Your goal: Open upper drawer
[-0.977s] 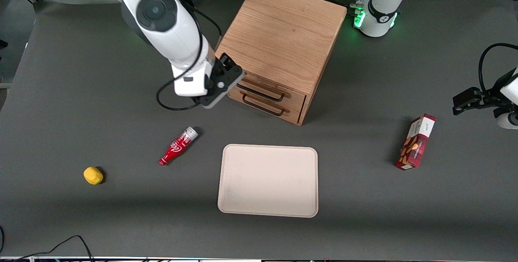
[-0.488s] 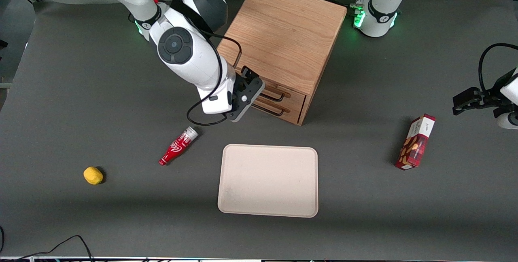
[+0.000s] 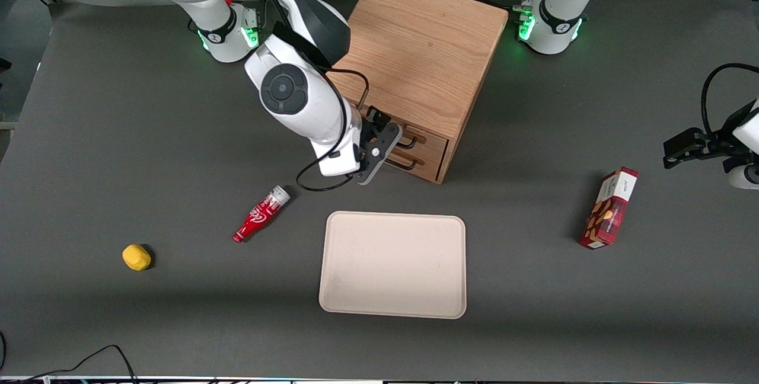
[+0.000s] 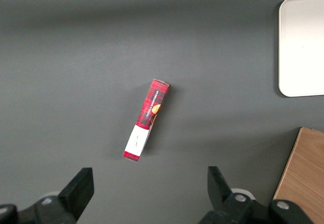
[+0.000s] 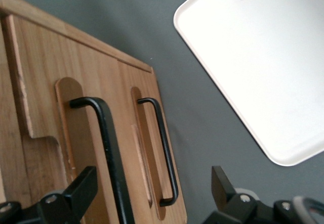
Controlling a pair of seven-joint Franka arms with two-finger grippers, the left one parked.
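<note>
- The hand (image 3: 382,135) hovers just in front of the cabinet (image 3: 415,46), in the upper middle of the front view, with its fingers (image 5: 83,188) spread wide apart.
- The upper drawer (image 3: 431,138) is shut, and its black handle (image 5: 109,148) runs between the fingers, not gripped.
- The lower drawer (image 3: 428,162) is also shut.

A: Front view high, looking steeply down on the table (image 3: 118,105). Right wrist?

B: Close on the cabinet (image 5: 45,107) front, tray (image 5: 263,67) at 2 o'clock. The left wrist view shares that tray (image 4: 304,47).
</note>
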